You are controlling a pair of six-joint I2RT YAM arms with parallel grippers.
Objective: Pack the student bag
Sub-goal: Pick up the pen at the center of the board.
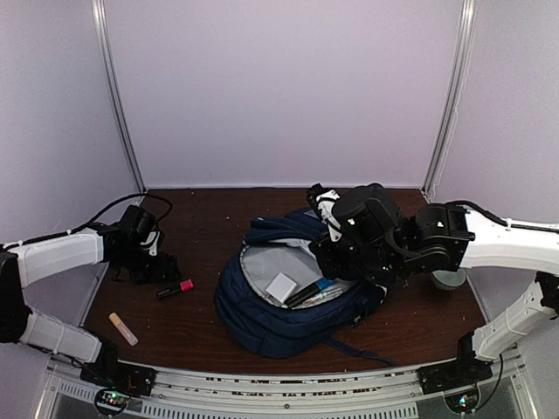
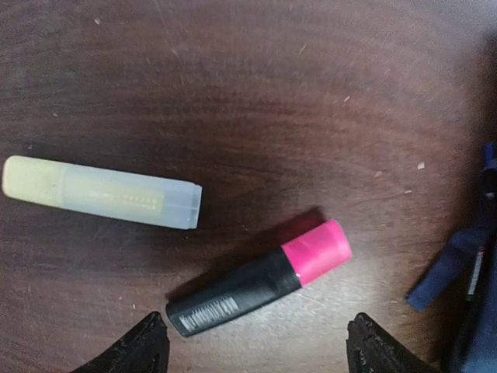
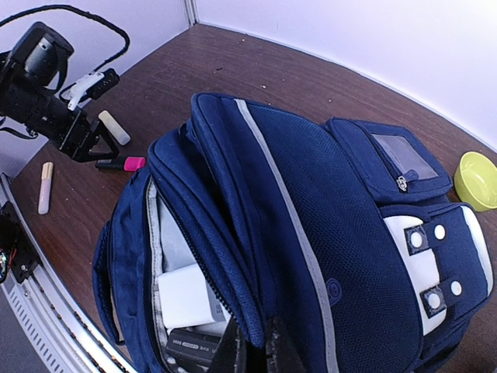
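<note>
The navy student bag point(image 1: 262, 319) lies on the table with its main compartment unzipped and the grey lining showing. Inside are a white box point(image 1: 281, 286) and dark pens point(image 1: 313, 293). My right gripper point(image 3: 260, 353) is shut on the edge of the bag's point(image 3: 326, 233) front flap and holds it up. My left gripper point(image 2: 256, 350) hangs open just above the table. A black highlighter with a pink cap point(image 2: 260, 278) lies flat just ahead of its spread fingertips point(image 2: 144, 346), untouched. In the top view that highlighter point(image 1: 175, 288) lies left of the bag, beside the left gripper point(image 1: 162, 269).
A pale yellow highlighter point(image 2: 101, 193) lies just beyond the pink one. Another pale highlighter point(image 1: 123, 328) lies near the front left edge. A green bowl point(image 3: 477, 179) stands behind the bag on the right. A blue bag strap point(image 2: 458, 256) reaches in at the left wrist view's right edge.
</note>
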